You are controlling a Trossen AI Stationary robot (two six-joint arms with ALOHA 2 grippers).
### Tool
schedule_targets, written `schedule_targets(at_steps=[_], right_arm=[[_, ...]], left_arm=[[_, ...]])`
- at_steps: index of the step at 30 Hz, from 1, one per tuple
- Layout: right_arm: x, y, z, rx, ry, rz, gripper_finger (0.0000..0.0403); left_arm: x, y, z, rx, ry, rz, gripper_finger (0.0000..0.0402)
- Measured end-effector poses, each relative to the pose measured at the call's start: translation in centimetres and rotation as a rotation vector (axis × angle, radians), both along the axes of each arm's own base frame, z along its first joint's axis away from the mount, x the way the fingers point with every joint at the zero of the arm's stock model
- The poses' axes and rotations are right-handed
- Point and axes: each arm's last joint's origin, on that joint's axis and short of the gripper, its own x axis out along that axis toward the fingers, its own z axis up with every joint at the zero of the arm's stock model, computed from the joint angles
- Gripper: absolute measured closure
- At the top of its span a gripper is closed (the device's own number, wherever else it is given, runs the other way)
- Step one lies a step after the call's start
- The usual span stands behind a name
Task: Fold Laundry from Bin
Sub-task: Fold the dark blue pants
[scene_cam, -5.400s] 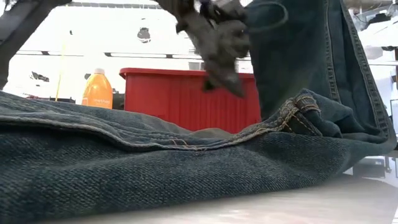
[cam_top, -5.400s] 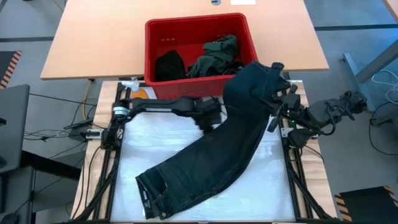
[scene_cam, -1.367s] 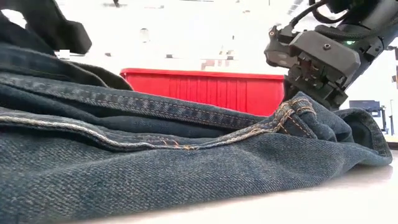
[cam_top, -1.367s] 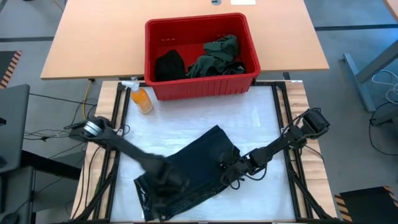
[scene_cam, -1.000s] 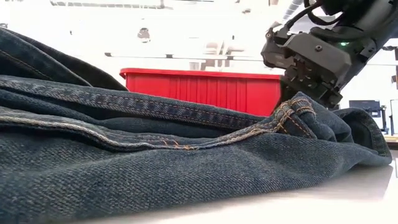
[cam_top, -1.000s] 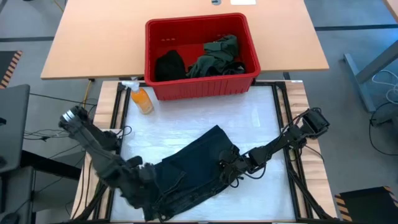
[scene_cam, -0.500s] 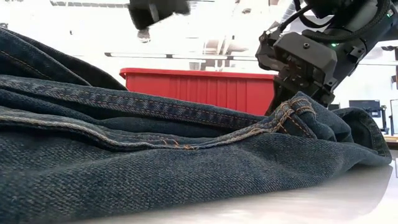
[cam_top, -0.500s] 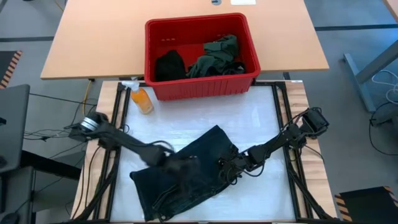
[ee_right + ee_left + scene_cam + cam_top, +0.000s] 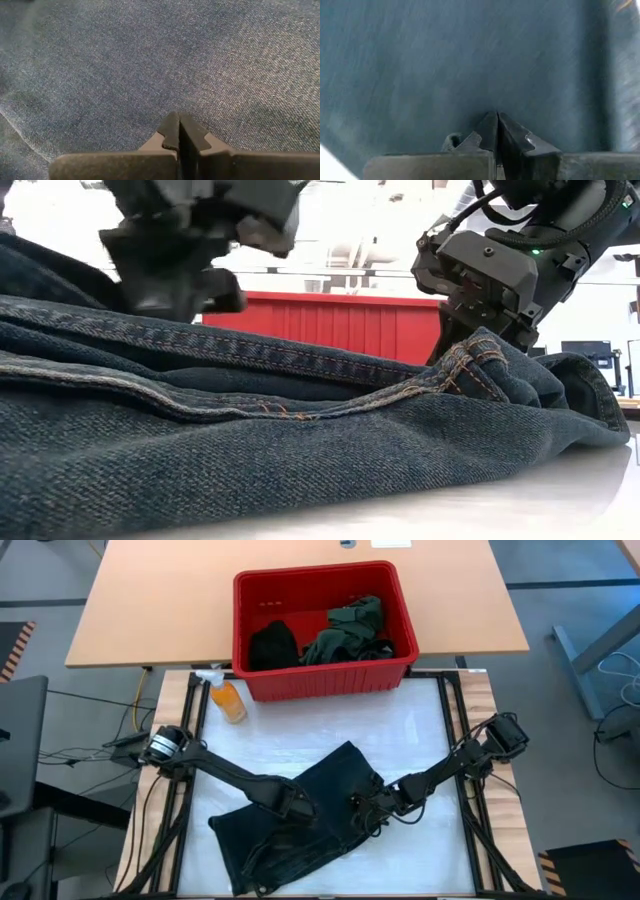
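In the low view the jeans (image 9: 300, 470) run off the edge from 6 to 9 o'clock and hide the lower half of the red bin (image 9: 330, 325). The left arm's housing (image 9: 190, 240) there is blurred. Only the left wrist view shows beyond denim, a bit of the white table.

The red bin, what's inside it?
Inside the red bin lie a black cloth on one side and a crumpled olive-green garment on the other. Part of the bin's floor shows behind them. Anything underneath those clothes is covered.
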Motion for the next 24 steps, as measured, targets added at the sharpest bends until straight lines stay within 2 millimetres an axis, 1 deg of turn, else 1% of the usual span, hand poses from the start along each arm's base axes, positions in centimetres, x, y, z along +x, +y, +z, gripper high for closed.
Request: schedule_targets(at_steps=[3, 6, 11, 13, 16, 18, 20, 22, 24], right_arm=[[0.0, 0.0, 0.0, 0.0, 0.001, 0.0, 0.0383], [0.0, 0.0, 0.0, -0.001, 0.002, 0.0, 0.0383], [0.0, 0.0, 0.0, 0.001, 0.004, -0.003, 0.0383], [0.0, 0.0, 0.0, 0.002, 0.004, -0.003, 0.0383], [0.0, 0.0, 0.1, 0.017, 0.005, 0.006, 0.0383], [0.2, 0.2, 0.6, 0.035, -0.002, 0.026, 0.0383], [0.3, 0.3, 1.6, 0.047, -0.025, 0.05, 0.0383], [0.4, 0.4, 2.9, 0.05, -0.051, 0.065, 0.0383], [0.1, 0.3, 4.3, 0.046, -0.071, 0.079, 0.0383]], left_arm=[[-1.8, -0.3, 0.7, 0.051, 0.103, -0.009, 0.0401], [-3.9, -1.4, 2.7, 0.12, 0.1, 0.006, 0.0401], [-8.2, -3.7, 6.0, 0.196, 0.066, 0.106, 0.0401], [-10.2, -4.8, 6.8, 0.223, 0.072, 0.141, 0.0401], [-12.9, -6.0, 7.5, 0.271, 0.113, 0.197, 0.0401], [-14.4, -6.5, 7.8, 0.308, 0.146, 0.232, 0.0401], [-15.6, -6.8, 8.2, 0.33, 0.145, 0.264, 0.0401], [-16.6, -6.8, 9.0, 0.337, 0.099, 0.318, 0.0401], [-17.2, -6.2, 10.2, 0.324, 0.02, 0.396, 0.0402]])
